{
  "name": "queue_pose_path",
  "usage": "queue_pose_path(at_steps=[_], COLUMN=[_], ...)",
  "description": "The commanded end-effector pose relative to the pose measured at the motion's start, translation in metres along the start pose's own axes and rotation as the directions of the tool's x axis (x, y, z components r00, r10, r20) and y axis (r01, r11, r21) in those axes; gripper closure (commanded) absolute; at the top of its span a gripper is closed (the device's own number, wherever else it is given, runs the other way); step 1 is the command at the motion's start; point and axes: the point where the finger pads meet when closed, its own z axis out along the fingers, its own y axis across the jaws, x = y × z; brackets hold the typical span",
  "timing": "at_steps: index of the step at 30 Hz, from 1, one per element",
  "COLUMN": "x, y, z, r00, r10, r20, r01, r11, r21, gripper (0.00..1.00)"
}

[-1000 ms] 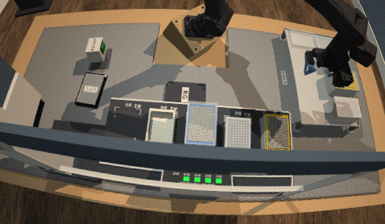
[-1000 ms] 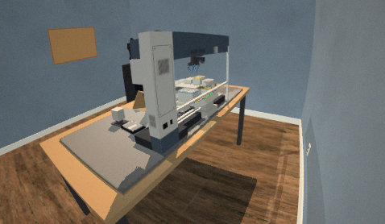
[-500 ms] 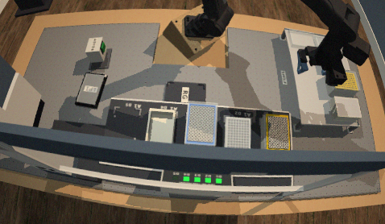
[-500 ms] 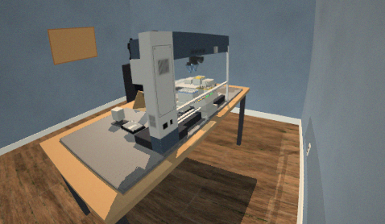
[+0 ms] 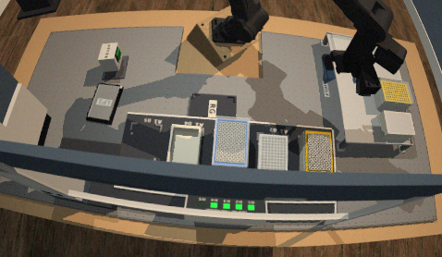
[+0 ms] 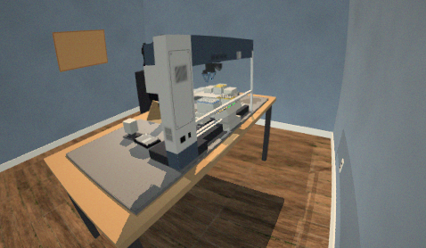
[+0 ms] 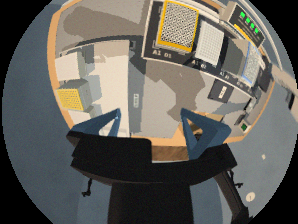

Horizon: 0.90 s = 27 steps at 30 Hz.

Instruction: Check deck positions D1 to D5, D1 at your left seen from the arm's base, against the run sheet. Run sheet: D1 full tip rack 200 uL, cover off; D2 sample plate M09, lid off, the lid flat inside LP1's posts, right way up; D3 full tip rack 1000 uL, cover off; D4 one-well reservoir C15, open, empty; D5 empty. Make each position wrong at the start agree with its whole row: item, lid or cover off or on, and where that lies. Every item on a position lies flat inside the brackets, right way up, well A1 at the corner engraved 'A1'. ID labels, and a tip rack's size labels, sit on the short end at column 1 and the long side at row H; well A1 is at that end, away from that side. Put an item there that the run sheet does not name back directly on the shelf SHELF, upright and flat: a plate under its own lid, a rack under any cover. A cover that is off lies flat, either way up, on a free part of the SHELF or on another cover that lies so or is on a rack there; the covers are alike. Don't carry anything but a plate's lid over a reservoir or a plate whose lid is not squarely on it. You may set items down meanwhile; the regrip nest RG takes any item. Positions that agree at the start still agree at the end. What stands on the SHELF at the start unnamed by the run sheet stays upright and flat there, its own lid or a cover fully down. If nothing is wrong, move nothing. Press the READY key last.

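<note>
My gripper [image 5: 366, 84] is open and empty, hovering over the white SHELF [image 5: 362, 104] at the right, just left of a yellow-topped tip rack [image 5: 396, 91]. In the wrist view its blue fingers stand wide apart with nothing between them. On the deck, from right to left, sit a yellow-rimmed tip rack [image 5: 319, 151], a white well plate without a lid [image 5: 273, 151], a blue-rimmed tip rack [image 5: 231, 141] and an open one-well reservoir [image 5: 184, 144]. The leftmost position [image 5: 142, 131] is bare. A lid lies flat on LP1 [image 5: 104, 103].
A white covered box [image 5: 398, 122] stands on the shelf in front of the yellow-topped rack. The regrip nest RG [image 5: 213, 105] is behind the deck. The READY key [image 5: 110, 53] is at the back left. The machine's dark front beam [image 5: 224, 168] crosses the view.
</note>
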Motion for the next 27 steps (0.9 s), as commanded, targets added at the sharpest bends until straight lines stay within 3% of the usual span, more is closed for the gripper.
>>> queue_pose_path(at_steps=[1,5,6,8,9,14,15,16,27], x=[-0.002,0.001,-0.011,-0.015,0.002,0.004,-0.004,0.006,0.014], y=[-0.017,-0.033,-0.022,-0.02,-0.037,-0.052,-0.05,-0.062,-0.115], z=[-0.011,-0.01,-0.028,-0.032,-0.01,-0.01,-0.022,-0.009,-0.009], r00=[1.0,1.0,0.999,0.998,0.999,0.999,0.999,0.999,0.999], r10=[-0.02,-0.021,-0.015,-0.013,-0.037,-0.037,-0.035,-0.037,-0.039], r20=[0.016,0.016,0.049,0.058,0.016,0.016,0.041,0.016,0.017], r01=[0.02,0.021,0.017,0.016,0.037,0.037,0.036,0.038,0.039], r11=[1.0,1.0,0.999,0.999,0.999,0.999,0.999,0.999,0.999], r21=[-0.011,-0.01,-0.043,-0.052,-0.01,-0.009,-0.029,-0.008,-0.005], gripper=[0.0,0.0,0.0,0.0,0.0,0.0,0.0,0.0,0.0])
